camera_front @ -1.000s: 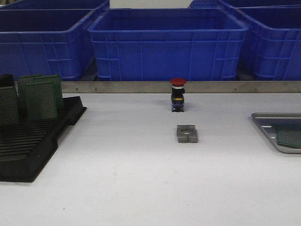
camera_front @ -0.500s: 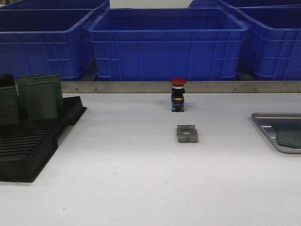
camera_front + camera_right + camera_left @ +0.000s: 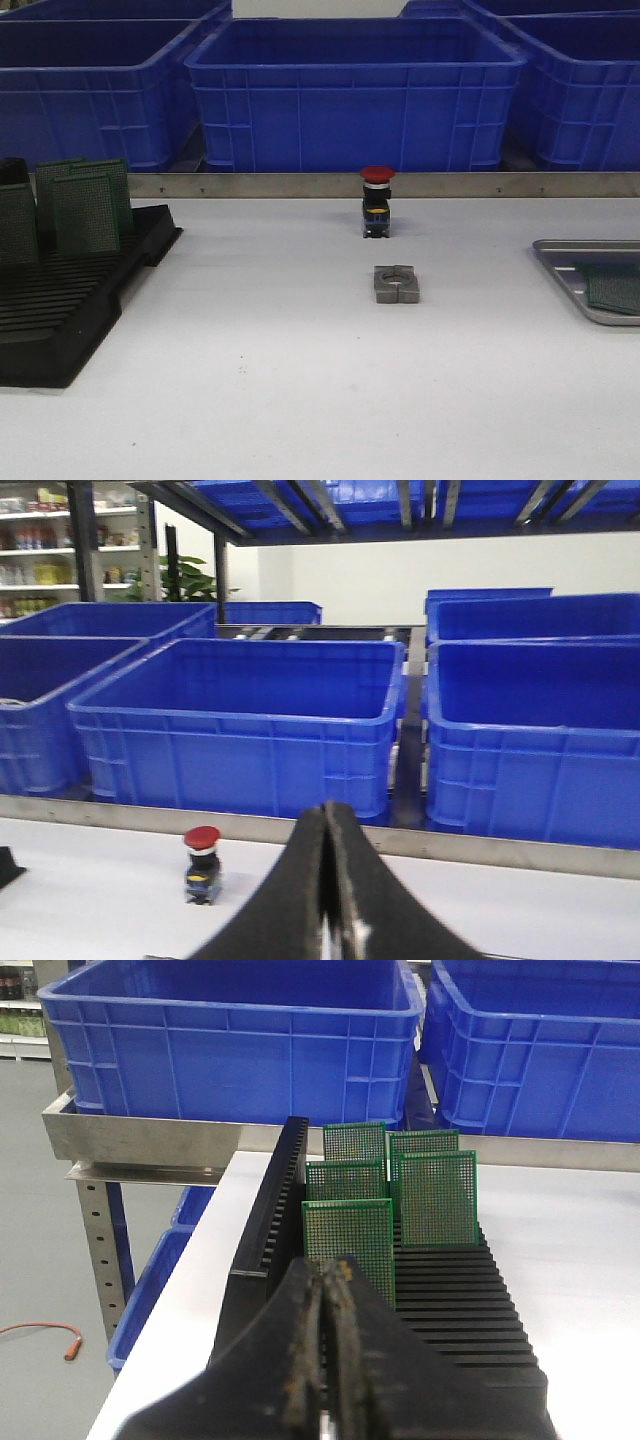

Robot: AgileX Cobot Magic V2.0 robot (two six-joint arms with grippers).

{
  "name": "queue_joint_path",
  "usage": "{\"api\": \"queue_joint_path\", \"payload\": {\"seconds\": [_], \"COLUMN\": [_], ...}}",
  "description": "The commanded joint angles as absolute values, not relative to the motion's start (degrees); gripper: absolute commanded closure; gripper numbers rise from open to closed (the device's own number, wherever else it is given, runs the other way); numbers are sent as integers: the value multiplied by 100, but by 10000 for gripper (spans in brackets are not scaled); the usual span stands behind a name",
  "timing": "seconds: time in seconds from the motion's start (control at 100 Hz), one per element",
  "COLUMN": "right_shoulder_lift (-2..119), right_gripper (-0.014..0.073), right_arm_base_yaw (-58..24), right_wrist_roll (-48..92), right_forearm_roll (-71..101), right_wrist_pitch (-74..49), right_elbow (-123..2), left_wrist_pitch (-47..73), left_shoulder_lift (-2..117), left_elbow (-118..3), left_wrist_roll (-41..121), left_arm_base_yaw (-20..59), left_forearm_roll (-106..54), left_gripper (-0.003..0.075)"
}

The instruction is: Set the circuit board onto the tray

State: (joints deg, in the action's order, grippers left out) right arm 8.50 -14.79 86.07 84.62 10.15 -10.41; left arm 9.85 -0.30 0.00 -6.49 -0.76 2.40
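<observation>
Several green circuit boards (image 3: 85, 213) stand upright in a black slotted rack (image 3: 60, 320) at the table's left. The grey metal tray (image 3: 560, 262) lies at the right edge, cut off by the frame, with one green circuit board (image 3: 615, 288) flat on it. Neither gripper shows in the front view. My left gripper (image 3: 331, 1270) is shut and empty, well short of the nearest standing board (image 3: 350, 1235), in front of the rack (image 3: 460, 1290). My right gripper (image 3: 329, 815) is shut and empty, above the table, facing the bins; the tray is not in its view.
A red-capped push button (image 3: 377, 200) stands mid-table at the back and also shows in the right wrist view (image 3: 201, 864). A grey metal block (image 3: 397, 284) lies in front of it. Blue bins (image 3: 355, 95) stand behind a metal rail (image 3: 300, 185).
</observation>
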Motion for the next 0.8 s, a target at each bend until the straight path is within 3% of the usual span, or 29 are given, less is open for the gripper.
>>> {"api": "queue_joint_path", "payload": {"seconds": [0.0, 0.1, 0.22, 0.43, 0.55, 0.79], "right_shoulder_lift": [916, 916, 916, 795, 381, -213], "right_gripper": [655, 655, 655, 655, 655, 655], "right_arm_base_yaw": [-897, -284, 184, 239, 265, 288], "right_wrist_roll": [8216, 6722, 3910, 115, -695, -719], "right_forearm_roll": [7627, 6276, 3822, -304, -1116, -1146], "right_wrist_pitch": [461, -41, -270, 1059, 692, 248], "right_elbow": [-1101, -949, -801, -80, 87, 92], "left_wrist_pitch": [542, 542, 542, 542, 542, 542], "left_shoulder_lift": [-202, -202, -202, -202, -202, -202], "left_elbow": [282, 282, 282, 282, 282, 282], "left_wrist_roll": [-686, -686, -686, -686, -686, -686], "left_arm_base_yaw": [-55, -55, -55, -55, -55, -55], "left_forearm_roll": [221, 221, 221, 221, 221, 221], "left_gripper": [741, 741, 741, 741, 741, 741]}}
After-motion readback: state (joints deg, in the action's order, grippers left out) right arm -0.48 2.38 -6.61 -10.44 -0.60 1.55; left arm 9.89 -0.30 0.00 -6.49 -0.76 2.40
